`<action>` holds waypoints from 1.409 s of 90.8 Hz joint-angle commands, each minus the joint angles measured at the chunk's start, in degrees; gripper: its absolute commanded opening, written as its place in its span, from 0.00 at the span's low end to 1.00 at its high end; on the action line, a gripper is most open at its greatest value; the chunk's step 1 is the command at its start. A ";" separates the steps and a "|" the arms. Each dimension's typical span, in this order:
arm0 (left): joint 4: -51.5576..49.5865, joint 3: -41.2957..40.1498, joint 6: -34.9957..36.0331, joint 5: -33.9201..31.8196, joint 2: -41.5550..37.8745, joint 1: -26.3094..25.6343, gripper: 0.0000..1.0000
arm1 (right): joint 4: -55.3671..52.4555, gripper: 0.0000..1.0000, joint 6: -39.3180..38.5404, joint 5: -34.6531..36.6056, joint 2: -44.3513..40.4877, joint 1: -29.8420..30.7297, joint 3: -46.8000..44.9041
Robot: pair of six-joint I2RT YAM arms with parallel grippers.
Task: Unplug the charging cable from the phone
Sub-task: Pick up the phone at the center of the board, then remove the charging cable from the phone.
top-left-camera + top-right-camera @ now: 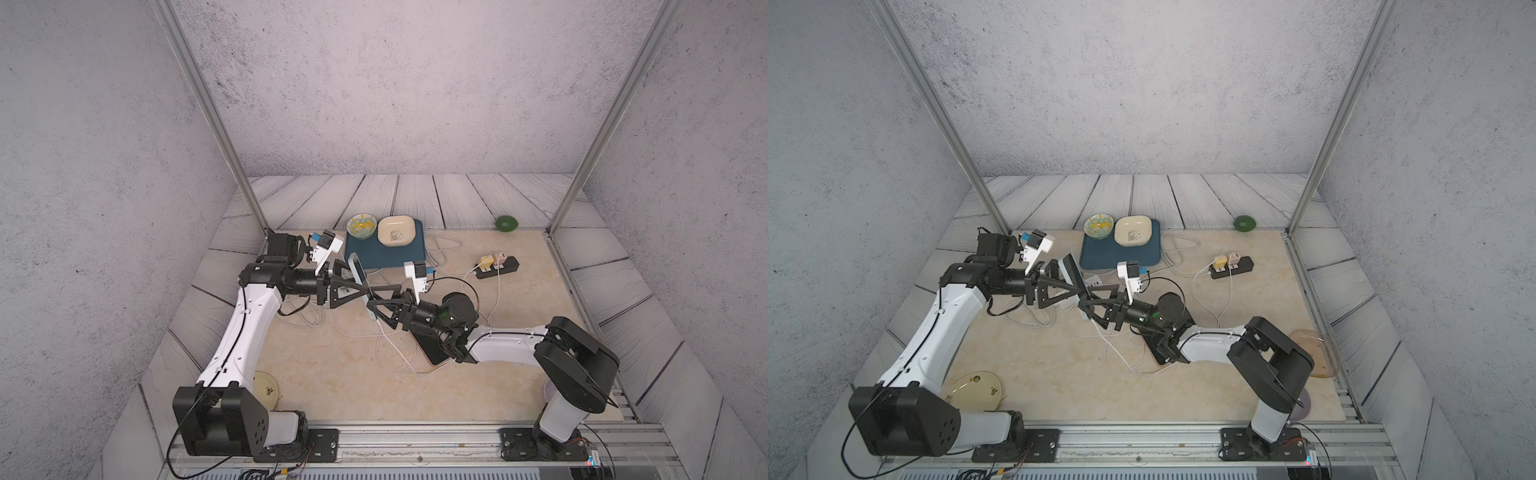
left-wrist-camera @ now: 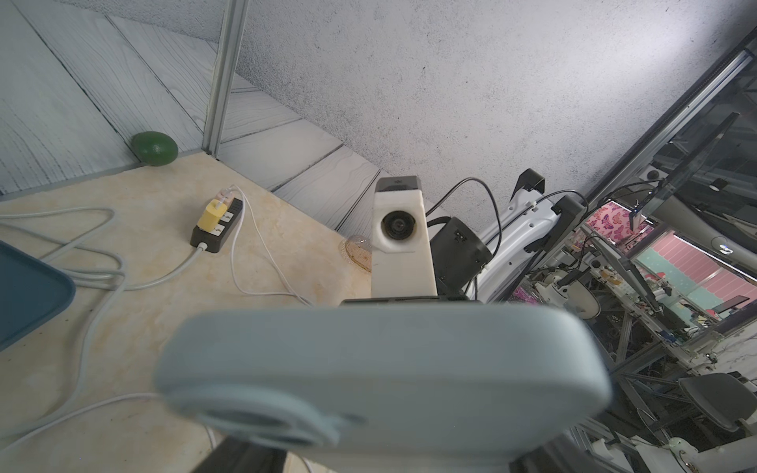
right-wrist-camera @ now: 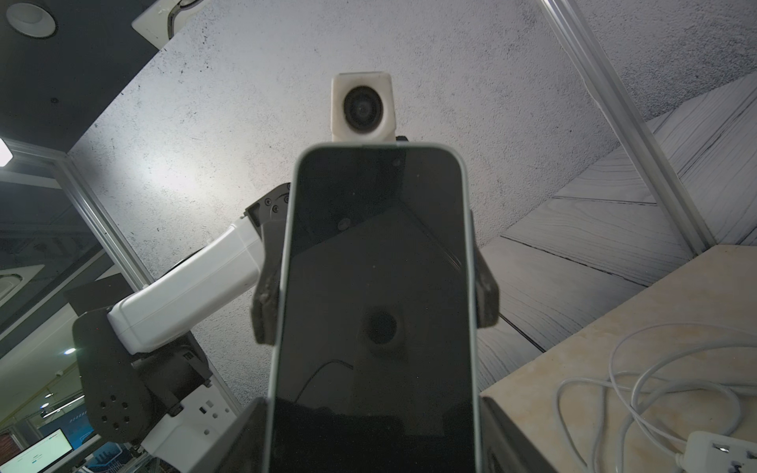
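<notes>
Looking down on the cell, I have the phone (image 1: 357,268) lifted clear of the desk (image 1: 324,374), roughly mid-desk between the two arms. Its long axis is tilted steeply: the top end points up and toward the far side, the bottom end down and toward the near side. It stands on edge, dark screen facing right toward the right arm, blue-grey back (image 2: 389,368) facing left toward the left arm. The left tool (image 1: 359,280) reaches in from the left and is closed across the phone's width about halfway along it; in the right wrist view its fingers (image 3: 265,303) press on both long edges. The right tool (image 1: 371,300) comes in from the right at the phone's bottom end, jaws set fairly wide, with the phone's lower edges held between them. The white charging cable (image 1: 392,344) drops from that bottom end and loops over the desk on the near side. The plug itself sits behind the right tool, so I cannot tell whether it is seated. A black power strip (image 1: 496,266) lies farther right, and a blue tray (image 1: 399,257) lies just beyond the phone.
</notes>
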 commanded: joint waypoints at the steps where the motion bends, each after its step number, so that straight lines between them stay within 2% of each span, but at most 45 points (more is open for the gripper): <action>1: -1.25 1.02 4.11 1.83 -1.10 -0.42 0.43 | 2.63 0.58 2.17 -1.58 -0.12 -1.54 -0.27; 13: -1.84 1.24 4.65 1.87 -1.11 -0.41 0.38 | -1.17 0.71 0.52 -4.29 -1.25 -2.26 -0.69; 33: -2.38 1.24 5.39 1.57 -1.31 -0.42 0.37 | -11.62 0.91 -5.58 -8.81 -4.71 -3.01 -1.28; 48: -3.34 1.33 6.49 1.32 -1.37 -0.40 0.36 | -21.79 0.93 -12.83 -11.79 -8.19 -3.67 -1.75; 72: -4.13 1.24 7.58 0.86 -1.32 -0.39 0.35 | -46.37 0.80 -30.81 -17.57 -13.32 -3.78 1.23; 89: -4.37 1.06 7.93 0.70 -1.40 -0.42 0.35 | -59.56 0.70 -39.99 -18.41 -14.73 -3.78 4.39; 102: -4.58 0.98 8.19 0.51 -1.49 -0.37 0.35 | -63.68 0.61 -41.77 -18.71 -14.75 -3.78 6.24; 128: -4.87 0.89 8.46 0.27 -1.58 -0.38 0.35 | -62.47 0.49 -37.74 -19.42 -13.19 -3.70 7.85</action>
